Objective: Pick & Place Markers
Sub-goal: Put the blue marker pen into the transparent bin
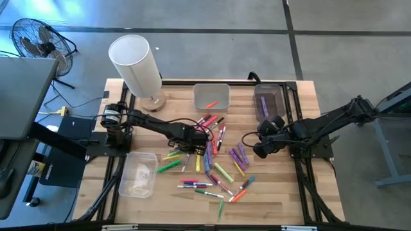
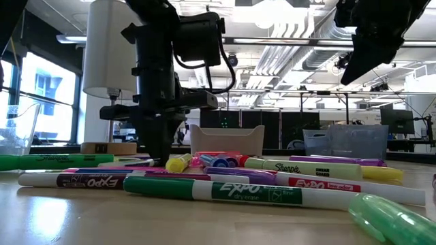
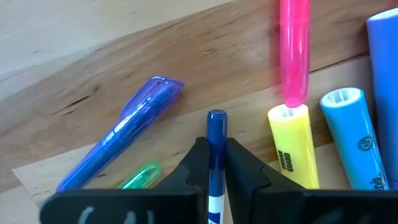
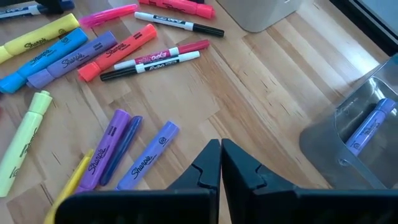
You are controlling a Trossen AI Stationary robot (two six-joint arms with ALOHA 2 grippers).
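Several markers (image 1: 212, 160) in many colours lie scattered on the middle of the wooden table (image 1: 289, 192). My left gripper (image 1: 200, 136) is down in the far part of the pile, shut on a thin white marker with a blue cap (image 3: 216, 121). A purple marker (image 3: 124, 130), a pink one (image 3: 293, 50), a yellow one (image 3: 292, 146) and a light blue one (image 3: 351, 137) lie around it. My right gripper (image 4: 221, 155) hangs shut above the table's right part, with nothing between its fingers; in the low view, this gripper (image 2: 371, 41) is high up. My left gripper pinches the thin marker between its two fingers (image 3: 239, 168), on the blue cap (image 3: 216, 140), on its two long sides. The fingers come from above, pointing down, and lie across the marker. The cap end sticks out past the fingertips, and the marker lies level at table height.
A clear bin (image 1: 212, 96) with an orange marker stands at the far middle. A second clear bin (image 1: 270, 99) stands at the far right, and in the right wrist view a purple marker (image 4: 370, 127) lies in it. A third clear bin (image 1: 138, 173) sits near left. A white cylinder (image 1: 135, 61) rises at the far left.
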